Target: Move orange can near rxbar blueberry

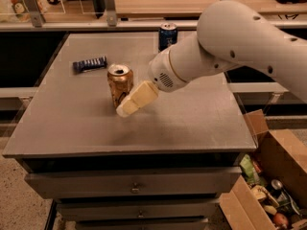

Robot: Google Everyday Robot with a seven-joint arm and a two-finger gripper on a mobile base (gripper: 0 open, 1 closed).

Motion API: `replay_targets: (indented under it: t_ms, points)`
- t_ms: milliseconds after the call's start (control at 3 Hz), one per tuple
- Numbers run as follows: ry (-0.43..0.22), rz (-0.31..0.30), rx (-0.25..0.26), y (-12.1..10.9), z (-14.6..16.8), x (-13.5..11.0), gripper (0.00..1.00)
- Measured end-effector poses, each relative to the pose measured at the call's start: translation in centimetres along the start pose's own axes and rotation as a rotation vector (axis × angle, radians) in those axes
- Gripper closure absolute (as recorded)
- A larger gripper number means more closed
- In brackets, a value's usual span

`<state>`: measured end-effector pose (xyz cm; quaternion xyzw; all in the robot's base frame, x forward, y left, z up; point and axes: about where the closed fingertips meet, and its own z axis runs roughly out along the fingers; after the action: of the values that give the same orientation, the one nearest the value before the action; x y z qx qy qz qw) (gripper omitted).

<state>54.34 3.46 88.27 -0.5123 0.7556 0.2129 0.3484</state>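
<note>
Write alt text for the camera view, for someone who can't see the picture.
The hand of a white arm sits low, right beside an upright orange can on a grey table. A dark blue rxbar blueberry lies flat behind and to the left of that can, apart from it, and a dark blue can stands near the far edge.

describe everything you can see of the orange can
The orange can stands upright on the table, left of centre. It looks like metal: orange-gold sides with a dark logo, silver top. The gripper is low at its front right, overlapping it in view. The rxbar lies apart, behind and left.
</note>
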Motion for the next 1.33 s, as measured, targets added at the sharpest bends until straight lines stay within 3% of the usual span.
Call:
replay_targets:
  t_ms: [667, 1000, 1333]
  points:
    - [-0.200, 0.038, 0.027, -0.3, 2.5, 0.7, 0.00]
    - [-0.321, 0.042, 0.038, -0.5, 2.9, 0.2, 0.17]
    - [-0.428, 0.043, 0.040, -0.7, 3.4, -1.0, 0.41]
